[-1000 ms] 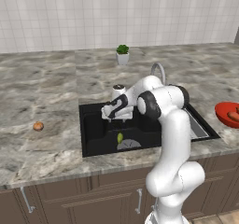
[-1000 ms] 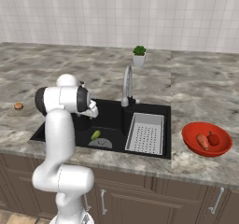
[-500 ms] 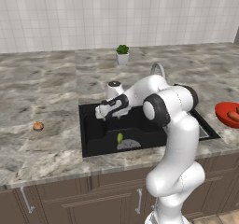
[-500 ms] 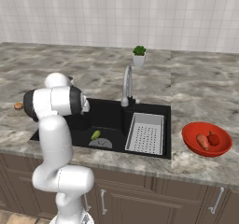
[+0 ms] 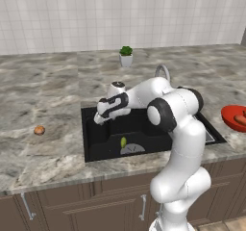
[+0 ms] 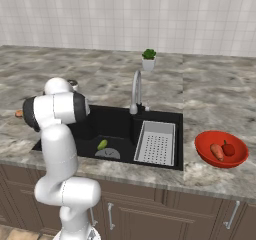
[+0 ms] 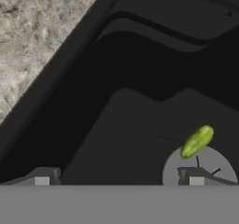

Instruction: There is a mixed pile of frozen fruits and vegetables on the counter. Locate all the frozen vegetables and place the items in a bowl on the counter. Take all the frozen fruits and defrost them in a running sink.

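My gripper (image 5: 100, 118) hangs over the sink's (image 5: 96, 148) left rim, jaws spread wide and empty, since the yellow-green fruit (image 5: 123, 142) already lies on the basin floor beside the round drain (image 7: 200, 171), where running water could reach it. The brown ball (image 5: 39, 130) sits on the counter (image 5: 43, 153) well to the left of the sink, apart from everything else; I judge it an onion, the remaining vegetable to fetch, which would explain my hand being held at that side. The red bowl (image 6: 202, 151) stands at the counter's right end, holding the carrot (image 6: 217, 151) and the red piece (image 6: 229, 148), so the vegetables look nearly sorted. A grey rack (image 6: 156, 143) fills the sink's right part under the steel faucet (image 6: 135, 91). A potted plant (image 6: 148, 60) stands near the white tiled wall; dark cabinets run below.
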